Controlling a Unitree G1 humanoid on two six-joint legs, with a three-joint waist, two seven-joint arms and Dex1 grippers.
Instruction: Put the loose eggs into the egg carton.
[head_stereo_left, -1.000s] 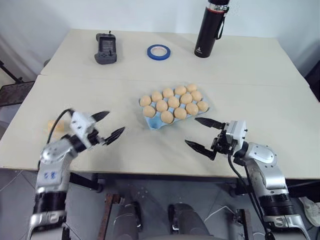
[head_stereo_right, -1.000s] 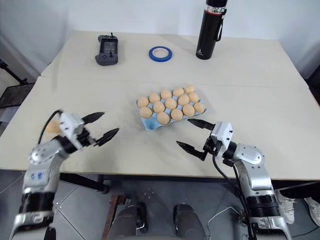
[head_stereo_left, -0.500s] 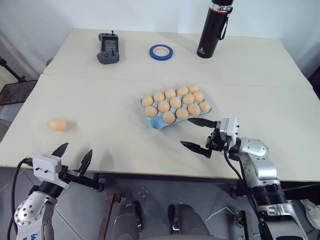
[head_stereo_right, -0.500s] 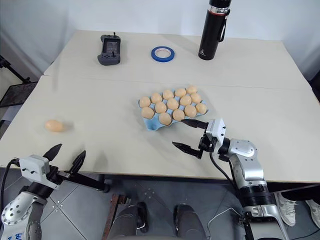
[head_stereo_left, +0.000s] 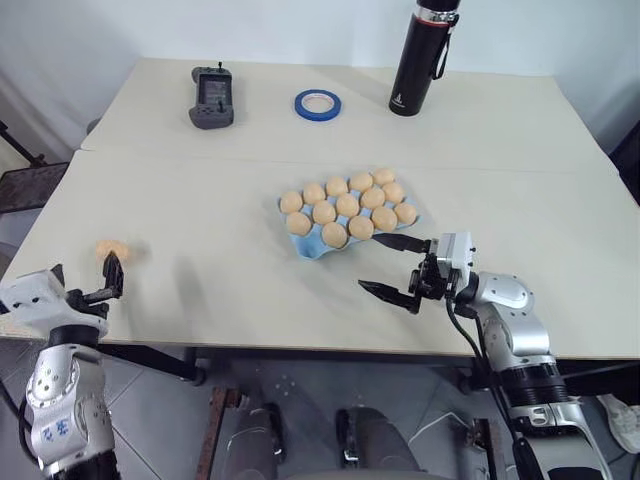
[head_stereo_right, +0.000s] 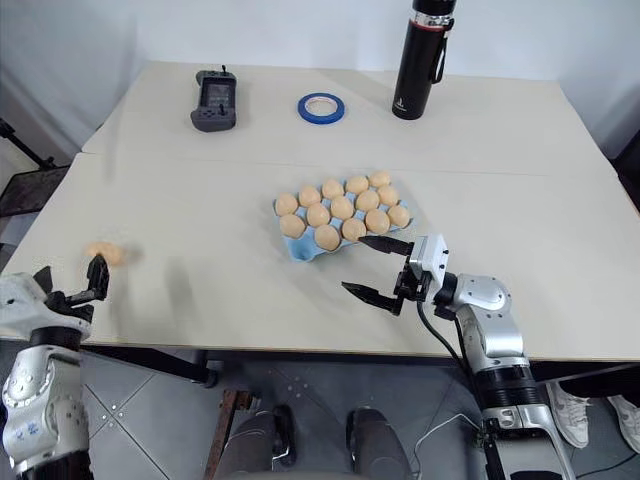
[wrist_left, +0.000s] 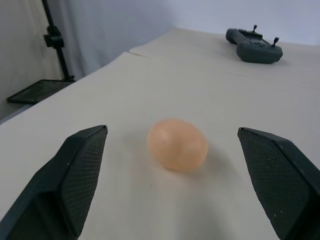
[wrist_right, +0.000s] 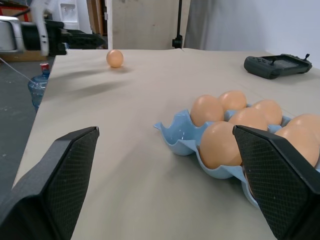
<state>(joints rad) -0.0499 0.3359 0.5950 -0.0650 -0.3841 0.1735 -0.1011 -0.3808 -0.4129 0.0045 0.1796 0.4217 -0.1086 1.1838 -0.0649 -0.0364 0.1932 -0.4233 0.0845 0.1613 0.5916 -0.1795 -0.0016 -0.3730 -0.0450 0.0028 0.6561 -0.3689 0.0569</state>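
1. One loose egg lies on the table at the left of the head view — no finger touches it.
2. The left gripper faces it, fingers wide apart.
3. The egg carton sits mid-frame, all cups but one filled.
4. The right gripper hovers just below-right of the carton, spread and empty.

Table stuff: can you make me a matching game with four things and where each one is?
Things:
1. loose egg
2. carton
3. tape ring
4. bottle

Places:
A. far edge, standing upright
B. middle of the table, holding eggs
C. lying flat beside the bottle
D. near the left gripper

Pairs: 1-D, 2-B, 3-C, 4-A
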